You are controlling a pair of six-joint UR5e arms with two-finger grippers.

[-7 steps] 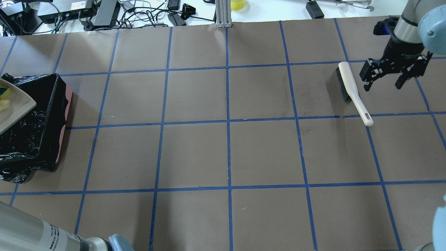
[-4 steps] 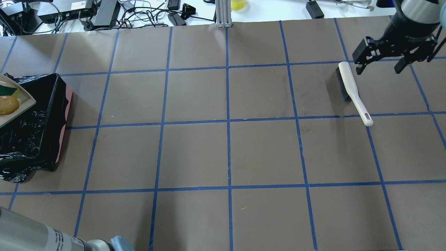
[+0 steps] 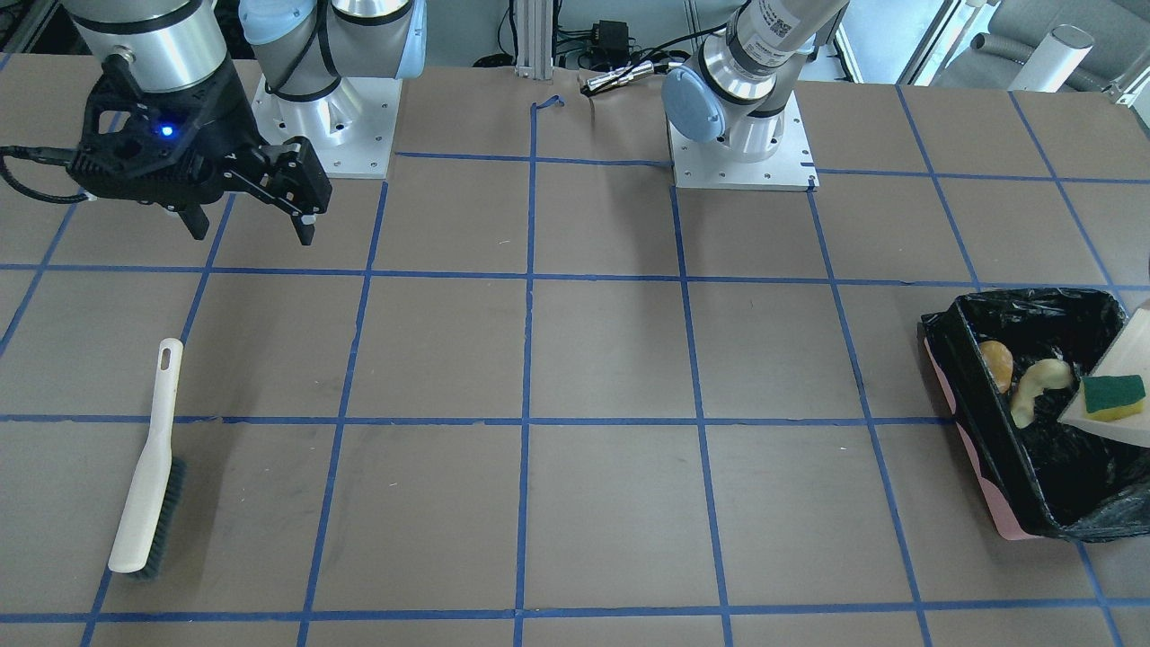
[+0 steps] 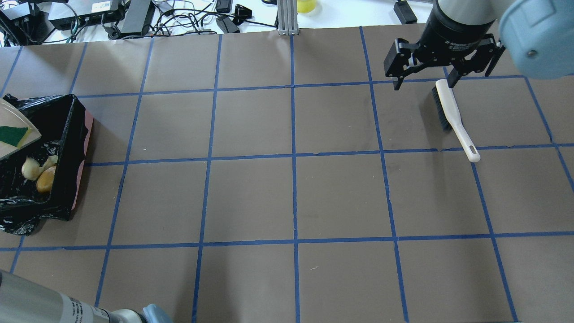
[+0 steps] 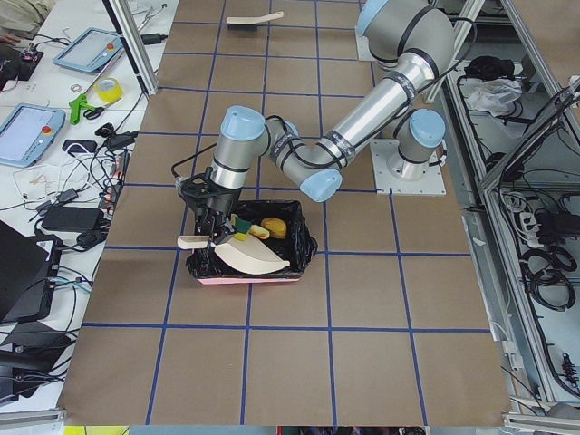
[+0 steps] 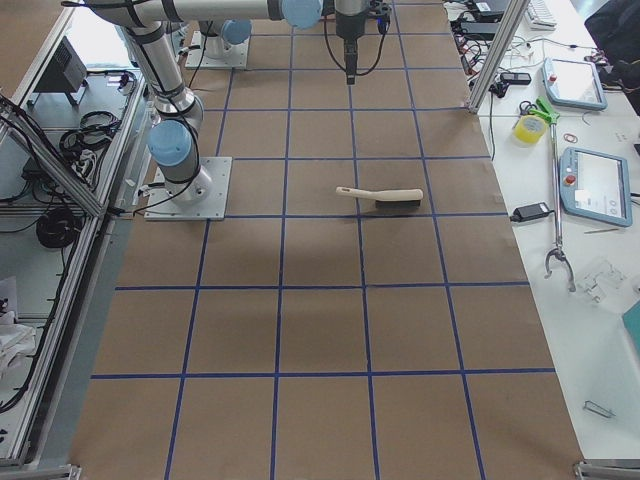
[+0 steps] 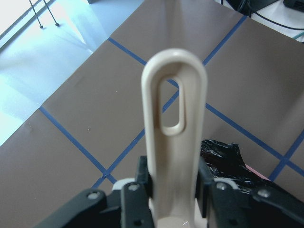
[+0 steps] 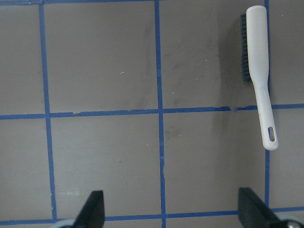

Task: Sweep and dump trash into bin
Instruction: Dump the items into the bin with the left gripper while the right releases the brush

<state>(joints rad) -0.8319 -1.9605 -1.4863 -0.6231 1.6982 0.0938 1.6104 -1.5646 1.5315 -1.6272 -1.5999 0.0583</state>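
Observation:
The pink bin [image 4: 77, 148] with its black bag stands at the table's left end; it also shows in the front view [image 3: 975, 431]. The orange-yellow piece [image 4: 46, 179] and the pale crescent piece [image 4: 32, 168] lie inside it. The green-and-yellow sponge chunk [image 4: 13, 135] sits on the beige dustpan [image 4: 11, 117], which is tilted over the bin. My left gripper [image 7: 175, 180] is shut on the dustpan's handle [image 7: 175, 118]. My right gripper [image 4: 423, 84] is open and empty, high over the table just left of the brush head.
A white brush [image 4: 452, 112] with dark bristles lies flat at the back right; it also shows in the right wrist view [image 8: 259, 71]. Cables and boxes [image 4: 112, 15] lie beyond the table's far edge. Blue tape lines grid the brown table.
The dustpan tipped over the bin, and the orange and pale pieces slid off into the bag. The sponge stays on the pan. My open right gripper rose and moved left past the brush.

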